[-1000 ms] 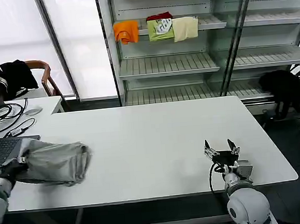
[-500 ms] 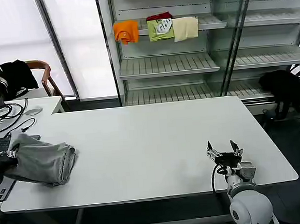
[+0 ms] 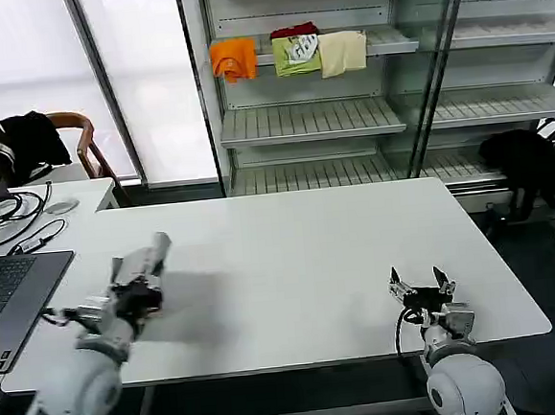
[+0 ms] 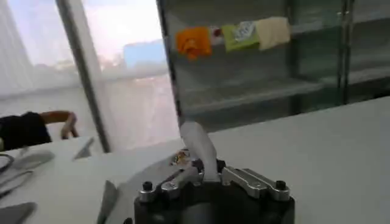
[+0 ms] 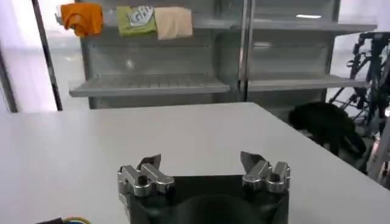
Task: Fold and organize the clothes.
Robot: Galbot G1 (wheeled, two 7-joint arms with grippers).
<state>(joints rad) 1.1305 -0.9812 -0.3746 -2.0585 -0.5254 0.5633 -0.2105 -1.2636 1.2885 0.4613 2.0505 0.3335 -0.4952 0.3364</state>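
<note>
My left gripper (image 3: 146,271) hangs over the left part of the white table (image 3: 290,245). It is shut on a pinch of the light grey T-shirt (image 3: 156,246), which sticks up from the jaws. In the left wrist view the same pale grey fold (image 4: 198,146) rises between the jaws of the left gripper (image 4: 204,173), with a speck of the multicoloured print (image 4: 180,157) beside it. The rest of the shirt is hidden by the arm. My right gripper (image 3: 418,279) rests open and empty near the table's front right, and its fingers (image 5: 149,163) stand wide apart around the right gripper's gap (image 5: 201,161).
A laptop (image 3: 10,291) and cables (image 3: 9,214) lie at the far left. A chair holds a black garment (image 3: 22,141). On the back shelf sit orange (image 3: 234,57), green (image 3: 297,54) and cream (image 3: 343,52) folded shirts. Another black garment (image 3: 524,164) lies at right.
My left arm has swung rightward from the table's left edge over the tabletop. The grey bundle that lay there has left that spot. The right gripper has barely moved.
</note>
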